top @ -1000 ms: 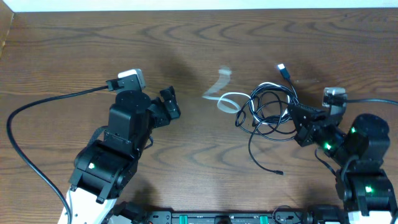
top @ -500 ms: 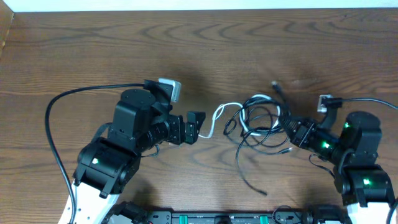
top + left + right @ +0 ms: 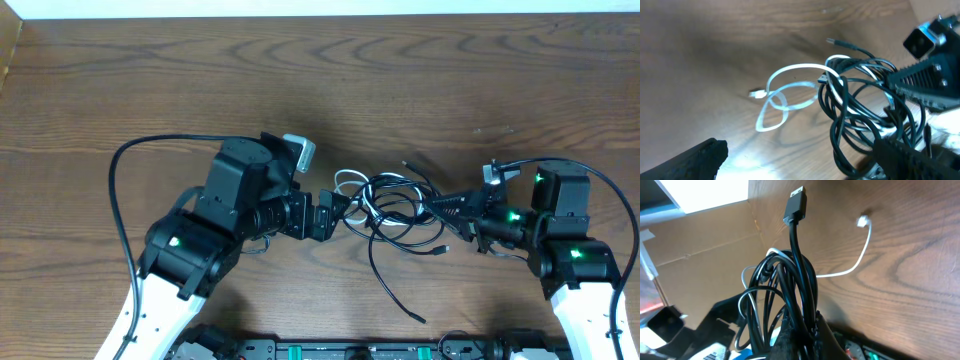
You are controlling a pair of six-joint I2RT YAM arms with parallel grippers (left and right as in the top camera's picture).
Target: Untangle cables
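The cables form one tangle (image 3: 392, 205) at mid-table: several black loops knotted with a short white cord (image 3: 348, 180). A black tail (image 3: 385, 285) trails toward the front edge. My right gripper (image 3: 447, 206) is shut on the black cables (image 3: 801, 307), pinching a bundle of strands, and a black USB plug (image 3: 795, 204) sticks up above the grip. My left gripper (image 3: 343, 213) is open just left of the tangle. In the left wrist view the white cord (image 3: 786, 94) loops ahead of the gripper (image 3: 800, 165), and the black loops (image 3: 860, 117) reach its right finger (image 3: 910, 160).
Each arm's thick black wire arcs over the table, one on the left (image 3: 125, 200) and one on the right (image 3: 610, 200). A white strip (image 3: 300, 8) runs along the far edge. The arm bases and a black rail (image 3: 340, 350) line the front edge.
My left arm swung right until its open gripper reached the tangle. My right gripper, still shut on the black cables, moved left and carried the tangle leftward.
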